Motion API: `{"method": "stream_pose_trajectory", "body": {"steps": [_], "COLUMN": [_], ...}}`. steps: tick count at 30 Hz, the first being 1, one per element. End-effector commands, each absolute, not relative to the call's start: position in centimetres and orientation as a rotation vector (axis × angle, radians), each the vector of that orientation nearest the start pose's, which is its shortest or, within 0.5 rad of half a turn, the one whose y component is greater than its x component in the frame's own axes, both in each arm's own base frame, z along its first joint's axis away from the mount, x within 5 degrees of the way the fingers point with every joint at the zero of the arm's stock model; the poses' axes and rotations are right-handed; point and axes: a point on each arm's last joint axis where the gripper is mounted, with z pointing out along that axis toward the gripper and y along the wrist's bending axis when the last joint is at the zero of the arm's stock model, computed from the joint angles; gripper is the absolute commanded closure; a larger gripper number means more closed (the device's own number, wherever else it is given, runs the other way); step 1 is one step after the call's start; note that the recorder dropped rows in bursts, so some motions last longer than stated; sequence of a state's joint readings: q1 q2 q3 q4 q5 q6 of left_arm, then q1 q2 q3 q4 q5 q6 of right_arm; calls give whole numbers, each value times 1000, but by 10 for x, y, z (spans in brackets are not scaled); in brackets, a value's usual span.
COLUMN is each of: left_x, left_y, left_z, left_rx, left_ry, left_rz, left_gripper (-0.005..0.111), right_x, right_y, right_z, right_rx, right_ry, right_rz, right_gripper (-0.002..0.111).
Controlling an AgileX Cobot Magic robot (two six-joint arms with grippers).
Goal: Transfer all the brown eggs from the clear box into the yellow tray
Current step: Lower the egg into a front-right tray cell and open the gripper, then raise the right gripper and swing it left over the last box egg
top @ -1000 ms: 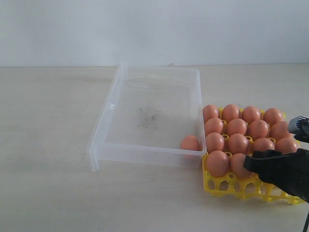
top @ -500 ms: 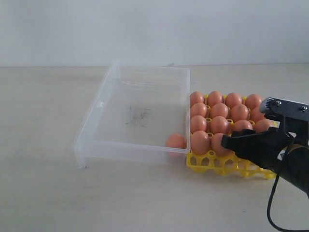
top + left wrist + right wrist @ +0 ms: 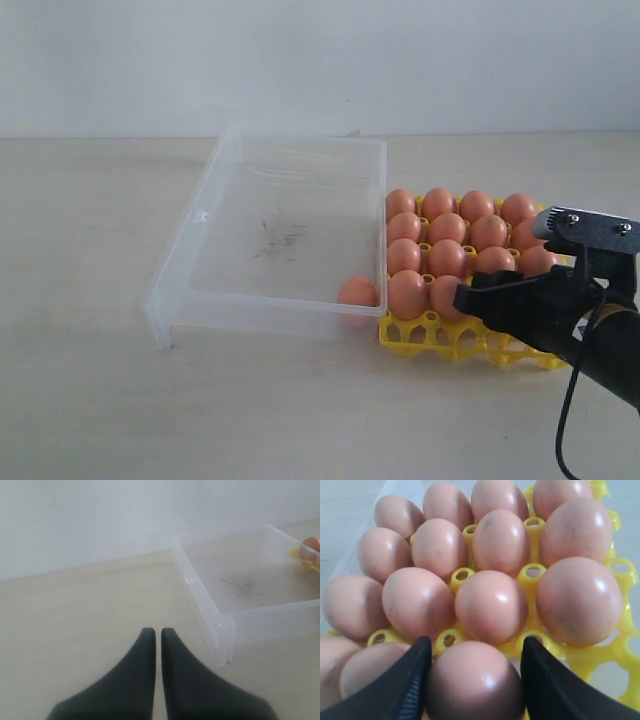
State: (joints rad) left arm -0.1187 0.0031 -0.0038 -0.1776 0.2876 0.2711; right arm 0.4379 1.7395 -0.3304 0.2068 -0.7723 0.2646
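Plainly, the brown egg (image 3: pixel 475 682) between the right fingers (image 3: pixel 547 690) is the delicate part. It is light, rigid, smooth and round, and its shell would likely crack under a hard squeeze or slip from a loose one. The safest hold is across its widest middle, one finger on each side. That is how it sits: the two dark fingers are spread about an egg's width and lie against its flanks.

It is at the near row of the yellow tray (image 3: pixel 432 342), next to that row's two filled cells, with bare lattice on its other side. Whether it already rests in a cell or hangs just above one I cannot tell. The tray's other rows look full.

One last egg (image 3: pixel 358 291) lies in the clear box (image 3: pixel 250 310), in the corner just beside the tray.

The right arm (image 3: pixel 590 345) reaches low and nearly level across the tray's near edge, coming from the side away from the box.

The left fingers (image 3: pixel 135 680) hover over the desk (image 3: pixel 90 400) beyond the box, on the side away from the tray. They are closed to a thin slit and hold nothing.
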Motion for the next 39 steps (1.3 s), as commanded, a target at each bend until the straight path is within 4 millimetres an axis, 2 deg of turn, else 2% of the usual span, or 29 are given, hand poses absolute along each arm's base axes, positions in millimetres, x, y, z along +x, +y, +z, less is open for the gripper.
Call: {"method": "stream_pose_trajectory", "body": {"steps": [1,4,15,20,23,25,27,29,30,32,35,39], "left_x": [54,54,54,54,54,54,54,54,54,54,54,54], "left_y": [-11,-11,-11,-11,-11,-11,-11,-11,-11,-11,-11,-11], "left_z": [188,188,188,188,188,188,188,188,188,188,188,188], "left_rx": [235,235,235,235,235,235,235,235,235,235,235,235], "left_ry": [1749,1749,1749,1749,1749,1749,1749,1749,1749,1749,1749,1749], "left_rz": [-60,-60,-60,-60,-60,-60,-60,-60,-60,-60,-60,-60], "left_gripper": [103,103,103,103,103,103,103,103,103,103,103,103], "right_x": [217,217,223,224,223,219,213,207,204,203,204,202], "right_y": [92,92,94,94,93,92,92,90,89,89,91,113], "right_z": [96,96,108,131,152,160,160,156,153,151,153,169], "right_rx": [-2,-2,17,13,19,24,23,12,-5,-17,-62,-330], "right_ry": [2269,2265,2144,2034,1948,1957,2036,2138,2191,2216,2182,1973], "right_rz": [336,338,377,409,440,452,453,432,414,403,414,520], "right_gripper": [55,50,50,50,50,50,58,75,89,108,108,108]}}
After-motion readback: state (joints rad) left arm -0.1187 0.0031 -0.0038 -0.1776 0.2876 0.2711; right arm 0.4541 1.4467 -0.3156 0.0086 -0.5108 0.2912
